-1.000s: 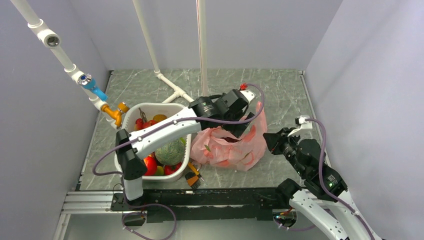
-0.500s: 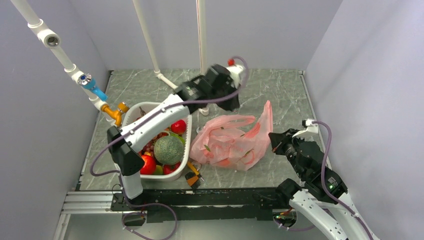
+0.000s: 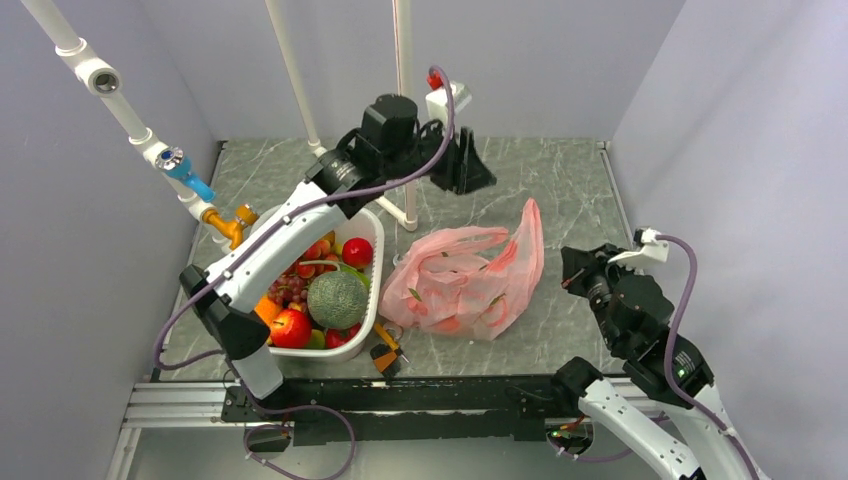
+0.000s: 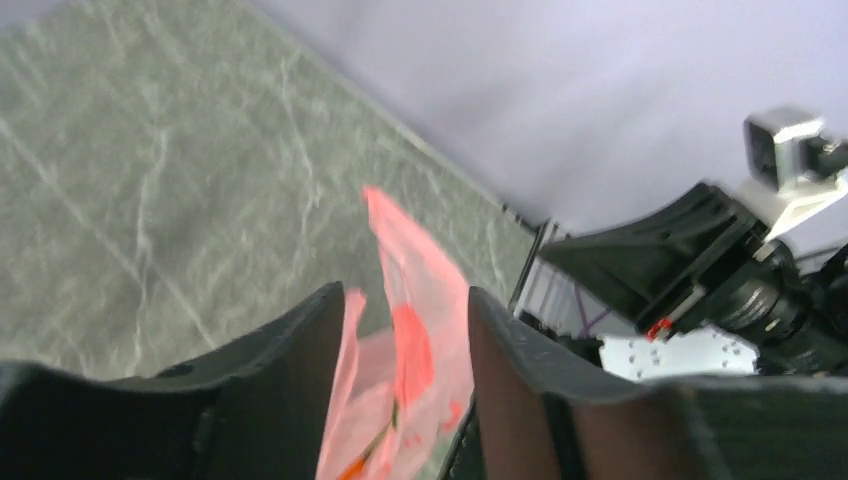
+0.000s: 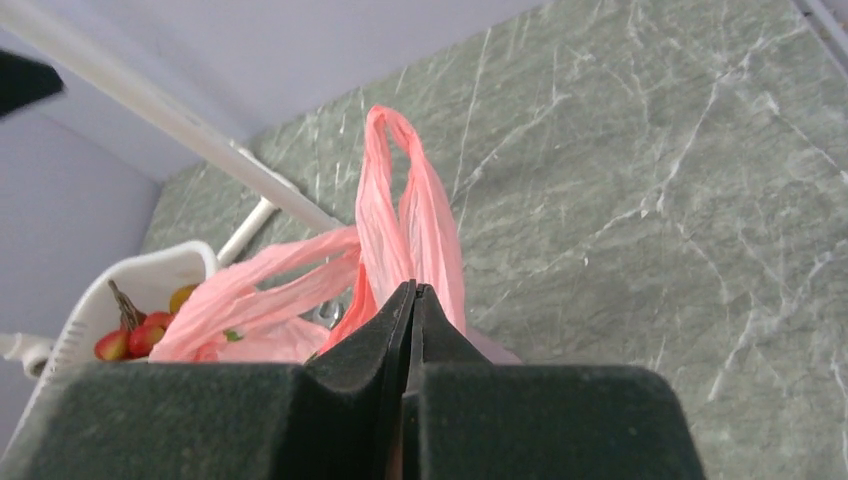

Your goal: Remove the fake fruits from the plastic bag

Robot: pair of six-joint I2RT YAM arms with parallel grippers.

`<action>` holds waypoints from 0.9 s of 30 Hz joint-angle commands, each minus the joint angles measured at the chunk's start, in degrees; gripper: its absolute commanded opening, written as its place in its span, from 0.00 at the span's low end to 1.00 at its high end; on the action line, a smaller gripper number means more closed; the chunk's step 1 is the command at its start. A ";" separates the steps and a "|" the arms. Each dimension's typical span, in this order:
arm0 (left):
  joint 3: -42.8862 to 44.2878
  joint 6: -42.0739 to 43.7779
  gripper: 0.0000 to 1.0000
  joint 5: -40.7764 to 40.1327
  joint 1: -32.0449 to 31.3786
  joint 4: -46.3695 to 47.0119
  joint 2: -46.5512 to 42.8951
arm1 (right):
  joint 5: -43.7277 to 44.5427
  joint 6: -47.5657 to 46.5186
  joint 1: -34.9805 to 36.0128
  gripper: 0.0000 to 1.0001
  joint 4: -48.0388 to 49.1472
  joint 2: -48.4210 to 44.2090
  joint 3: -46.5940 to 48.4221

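Note:
The pink plastic bag (image 3: 465, 285) lies crumpled on the table, one handle (image 5: 400, 200) sticking up. I cannot make out what is inside it. A glossy red fake fruit (image 3: 357, 252) rests in the white basket (image 3: 376, 290) near its far right corner. My left gripper (image 3: 478, 170) hangs high over the back of the table, open and empty; its wrist view shows the bag (image 4: 420, 330) well beyond the left gripper (image 4: 405, 295). My right gripper (image 3: 572, 268) sits to the right of the bag, apart from it, shut on nothing. In its own view the right gripper (image 5: 412, 288) points at the handle.
The basket also holds a netted melon (image 3: 337, 298), purple grapes (image 3: 290, 290), a red apple (image 3: 291, 327) and other fruit. White pipes (image 3: 400, 100) rise behind it. A small orange-and-black object (image 3: 385, 355) lies at the table's near edge.
My left arm rose out of the bag and swung up and back; a red fruit has come into view in the basket. The right gripper drew back to the right, away from the bag.

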 commanded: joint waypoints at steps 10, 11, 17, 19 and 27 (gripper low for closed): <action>-11.92 15.90 0.99 -25.31 -8.36 -10.83 0.89 | -0.92 -3.90 -0.01 0.99 -1.52 14.87 4.05; -11.18 16.24 0.99 -25.53 -8.36 -11.73 2.30 | -0.59 -4.49 -0.09 0.99 -1.60 17.36 5.20; -12.03 15.95 0.98 -23.38 -8.38 -8.92 6.46 | -15.92 -7.12 -12.14 0.99 6.41 27.29 4.63; -11.76 15.10 0.88 -24.23 -8.36 -9.49 6.79 | -24.85 -7.93 -18.01 0.99 8.90 29.01 3.50; -18.60 11.83 0.30 -22.46 -8.12 -3.28 -2.76 | -37.78 -8.24 -20.68 0.47 15.27 26.03 -1.65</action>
